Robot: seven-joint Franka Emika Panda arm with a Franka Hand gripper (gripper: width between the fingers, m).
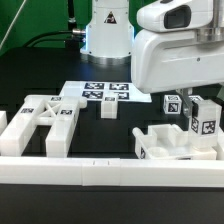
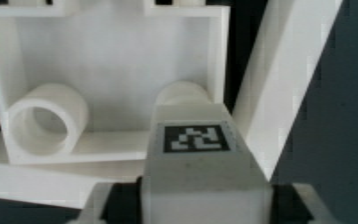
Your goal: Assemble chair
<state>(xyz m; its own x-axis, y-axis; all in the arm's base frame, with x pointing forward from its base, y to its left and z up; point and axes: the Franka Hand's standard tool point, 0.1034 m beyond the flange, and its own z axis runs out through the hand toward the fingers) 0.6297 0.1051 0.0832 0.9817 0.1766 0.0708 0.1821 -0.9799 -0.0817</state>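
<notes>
Gripper (image 2: 194,198) straddles a tagged post (image 2: 197,140).
Arm (image 1: 170,50) points down by the recessed seat slab (image 2: 105,60); firm grip unclear.

Parts tally from my remote station.

I count one gripper (image 2: 197,195) with two fingers (image 2: 114,208). Between the fingers the wrist view shows me one tagged post (image 2: 197,140). The exterior view gives two upright posts by them, a nearer post (image 1: 205,120) and a farther post (image 1: 172,103); the nearer of the two sits between the fingers. Beneath the fingers: one seat slab (image 1: 170,142), with one ring (image 2: 43,125) inside its walls. Well apart from the fingers: one small tagged block (image 1: 108,108), one cross-braced frame (image 1: 45,118), one marker board (image 1: 105,92), one border rail (image 1: 110,172).
</notes>
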